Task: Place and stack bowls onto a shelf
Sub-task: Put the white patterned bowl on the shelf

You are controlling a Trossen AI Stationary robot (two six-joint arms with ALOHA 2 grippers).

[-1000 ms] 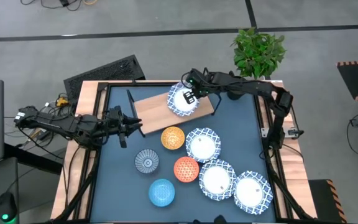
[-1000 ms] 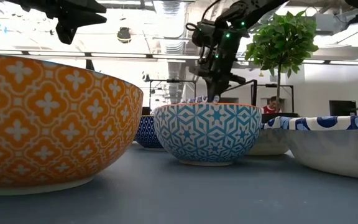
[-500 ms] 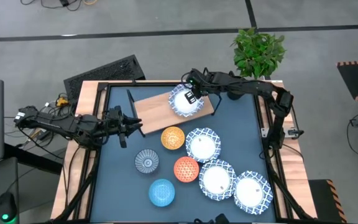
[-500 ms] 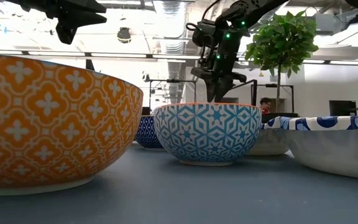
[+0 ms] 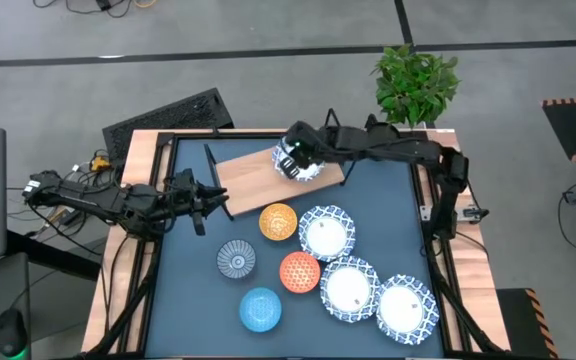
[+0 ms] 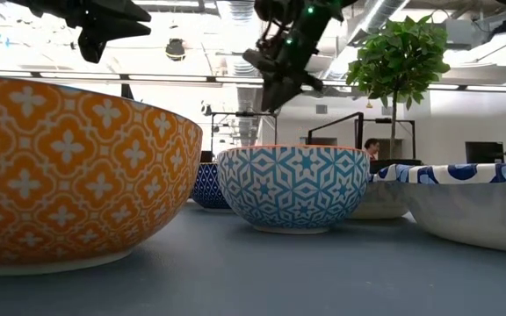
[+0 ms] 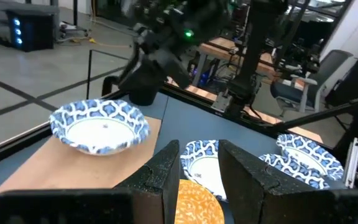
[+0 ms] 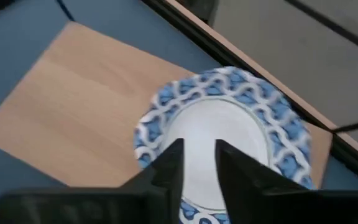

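Observation:
A white bowl with a blue-patterned rim [image 8: 222,124] rests on its base on the light-wood shelf [image 8: 73,106], at the board's right end [image 5: 310,170]. My right gripper [image 8: 199,162] hovers open above this bowl, clear of it, high in the low view [image 6: 275,83]. My left gripper [image 5: 213,202] waits open and empty near the shelf's left end. On the blue tabletop stand three more white bowls [image 5: 326,232] and the yellow-orange [image 5: 278,221], red-orange [image 5: 299,271], grey-blue [image 5: 236,260] and light blue [image 5: 260,308] bowls.
The left part of the shelf board [image 5: 243,170] is bare, with a thin black wire frame [image 5: 213,165] at its left end. A potted plant [image 5: 418,80] stands beyond the table's far right corner. A person [image 6: 372,147] sits far off in the room.
My right gripper has gone up from the rim of the white bowl and a little toward the table's left edge, and now stands clear above it. The bowl has stayed on the shelf.

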